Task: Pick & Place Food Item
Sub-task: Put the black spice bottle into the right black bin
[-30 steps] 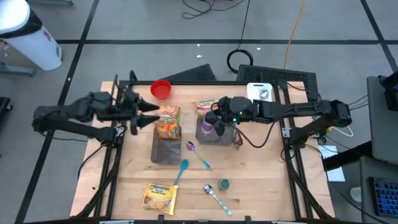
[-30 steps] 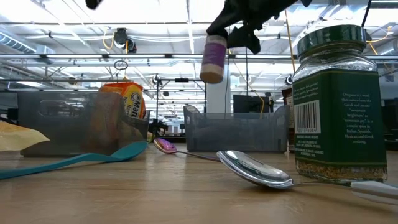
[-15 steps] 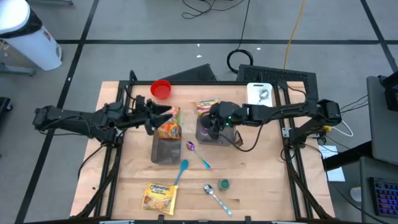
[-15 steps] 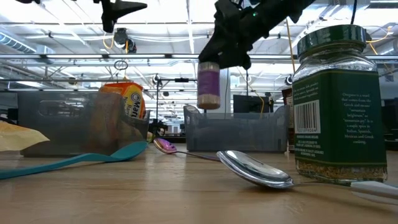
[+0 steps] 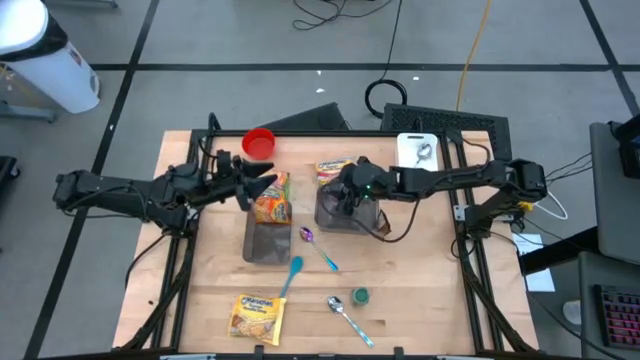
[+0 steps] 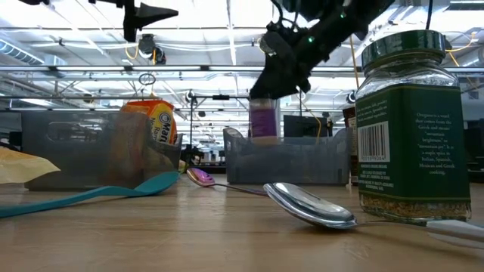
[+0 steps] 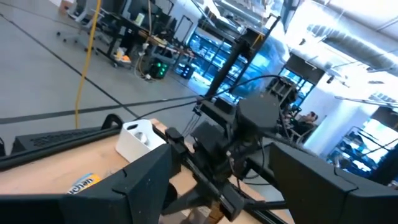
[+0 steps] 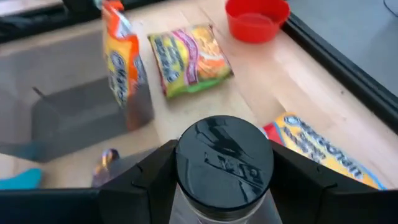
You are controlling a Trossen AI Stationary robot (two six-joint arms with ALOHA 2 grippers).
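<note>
Right claw lowers a spice jar over the right bin

The right claw (image 6: 281, 69) grips a purple-labelled, black-lidded spice jar (image 6: 264, 119) just above the right grey bin (image 5: 347, 208). The left claw (image 5: 258, 181) hangs open above the orange packet (image 5: 270, 205) standing in the left grey bin (image 5: 266, 240) on the counter (image 5: 420, 290).

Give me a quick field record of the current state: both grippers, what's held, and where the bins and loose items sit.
right gripper: shut on purple-labelled jar, held upright over right grey bin
left gripper: open, empty, above orange snack bag
orange snack bag: standing in left grey bin
loose on table: purple spoon, teal spoon, metal spoon, green-lidded jar, noodle packet, red cup
</note>
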